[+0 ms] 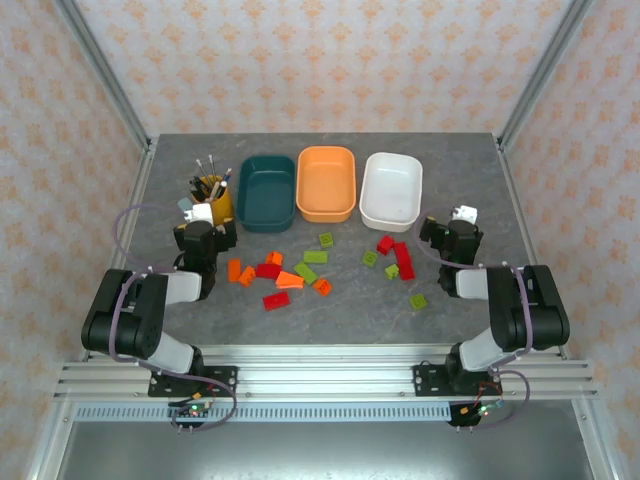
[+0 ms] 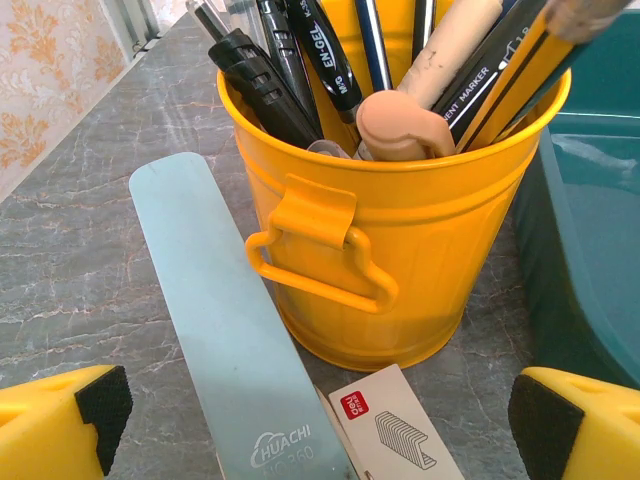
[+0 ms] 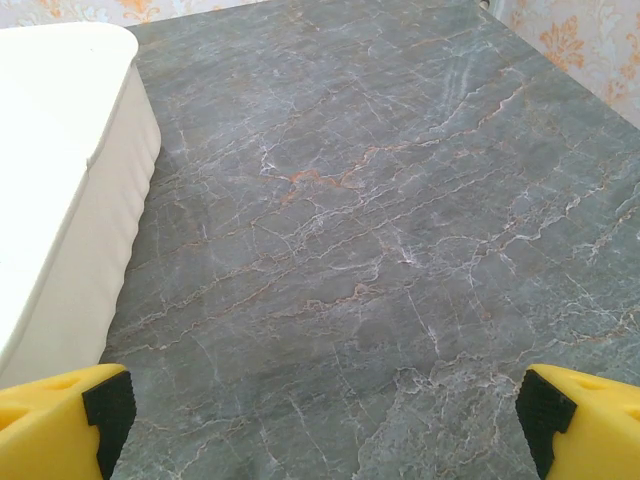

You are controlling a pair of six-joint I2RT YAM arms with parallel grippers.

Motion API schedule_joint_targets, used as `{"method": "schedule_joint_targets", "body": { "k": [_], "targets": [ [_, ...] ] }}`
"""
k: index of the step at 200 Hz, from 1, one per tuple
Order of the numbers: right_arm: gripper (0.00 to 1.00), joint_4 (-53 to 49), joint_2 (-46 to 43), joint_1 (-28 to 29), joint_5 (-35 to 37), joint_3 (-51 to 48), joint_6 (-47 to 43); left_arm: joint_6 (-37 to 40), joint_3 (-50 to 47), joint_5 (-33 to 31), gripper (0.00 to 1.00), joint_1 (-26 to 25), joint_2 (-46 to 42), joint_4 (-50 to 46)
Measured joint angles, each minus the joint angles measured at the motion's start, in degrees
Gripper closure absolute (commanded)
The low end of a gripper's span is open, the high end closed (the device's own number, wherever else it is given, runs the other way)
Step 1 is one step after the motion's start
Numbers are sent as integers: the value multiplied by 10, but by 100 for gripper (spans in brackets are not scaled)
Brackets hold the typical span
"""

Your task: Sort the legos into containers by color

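Right now the orange bin (image 1: 326, 183) stands in the middle of a row of three containers. The dark teal bin (image 1: 267, 192) is just beside it on the left, and the white bin (image 1: 391, 190) is just beside it on the right. All the legos (image 1: 300, 270) lie loose on the grey table (image 1: 340, 320), on the near side of the orange bin. Orange and red bricks cluster nearer than the orange bin and to its left. Olive-green ones sit straight in front of it. A few red and green ones lie nearer and to its right, in front of the white bin.

Left of the orange bin, beyond the teal one, the left gripper (image 2: 322, 415) hangs low with its jaws spread wide and nothing between them. It faces a yellow pen cup (image 2: 390, 250) stuffed with pens (image 2: 330, 50). A pale metal strip (image 2: 225, 330) and a small box of staples (image 2: 395, 425) lie on the table at the cup's foot.

Right of the orange bin, past the white bin's near right corner, the right gripper (image 3: 320, 420) is likewise fully spread and grips nothing. It is over bare table beside that bin's wall.
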Motion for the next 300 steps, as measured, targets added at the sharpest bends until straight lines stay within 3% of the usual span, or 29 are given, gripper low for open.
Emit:
{"method": "schedule_joint_targets", "body": {
  "k": [136, 177, 226, 264, 282, 300],
  "targets": [
    [1, -5, -3, 0, 0, 0, 0, 7, 6, -1, 0, -4, -16, -32],
    [1, -177, -135, 0, 46, 80, 32, 12, 9, -80, 0, -83, -207, -124],
    [1, -325, -297, 9, 90, 214, 81, -43, 43, -177, 1, -151, -434, -311],
    [0, -567, -292, 24, 71, 464, 194, -63, 157, -214, 0, -202, -474, -454],
    [0, -657, -277, 23, 16, 534, 246, -182, 266, -246, 0, -202, -455, -592],
    [8, -739, -265, 26, -34, 539, 266, -273, 338, -251, 0, -196, -443, -685]
  ]
}}
